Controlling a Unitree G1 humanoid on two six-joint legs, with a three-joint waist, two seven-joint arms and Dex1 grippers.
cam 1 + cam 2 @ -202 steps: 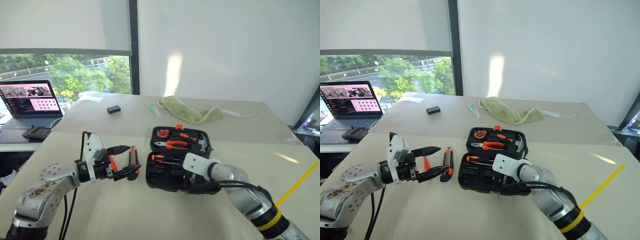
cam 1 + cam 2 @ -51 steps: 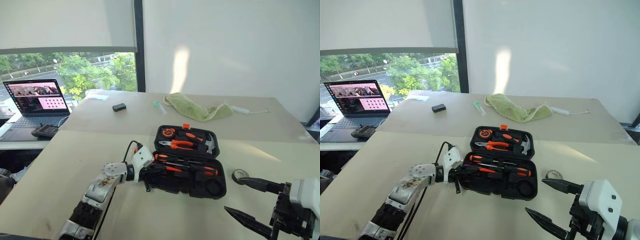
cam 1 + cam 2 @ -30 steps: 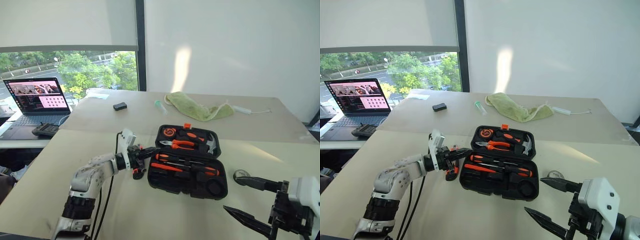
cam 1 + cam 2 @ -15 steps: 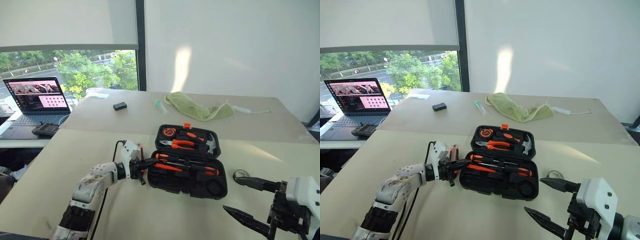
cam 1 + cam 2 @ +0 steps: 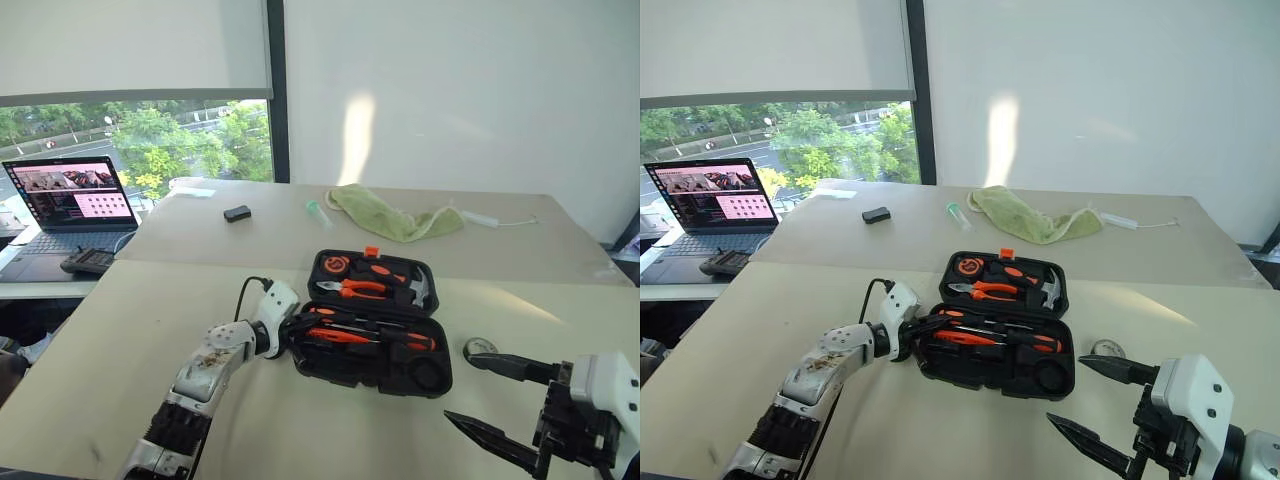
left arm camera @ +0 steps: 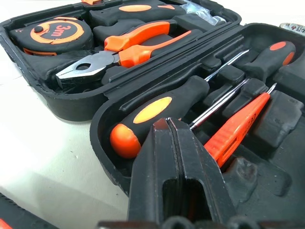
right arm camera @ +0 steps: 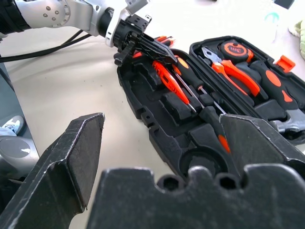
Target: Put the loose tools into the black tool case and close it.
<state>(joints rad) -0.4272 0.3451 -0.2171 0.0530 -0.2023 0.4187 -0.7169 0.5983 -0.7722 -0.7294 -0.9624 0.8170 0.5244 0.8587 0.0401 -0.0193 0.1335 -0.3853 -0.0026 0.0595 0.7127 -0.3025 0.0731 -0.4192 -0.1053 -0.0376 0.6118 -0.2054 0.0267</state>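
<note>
The black tool case [image 5: 350,372] lies open in the middle of the table. Pliers, a tape measure and a hammer sit in its far half. Its near half holds two screwdrivers [image 6: 157,107] [image 6: 271,52] and the slim orange tool [image 6: 238,124]. My left gripper [image 5: 300,328] is over the case's left end, just above the first screwdriver's handle. It is shut and empty; the orange-black utility knife [image 7: 162,39] lies on the table left of the case. The small grey tape roll [image 5: 480,348] lies on the table right of the case. My right gripper [image 5: 460,388] hangs open and empty near the front right.
A green cloth [image 5: 395,215], a small black box [image 5: 237,213], a clear tube [image 5: 318,212] and a white cable [image 5: 495,220] lie at the back. A laptop [image 5: 70,195] and a dark handset [image 5: 85,262] sit on the side desk at the left.
My left gripper, still shut, has sunk and moved right from beside the case to over its left end, rolling as it went. The right gripper has kept still.
</note>
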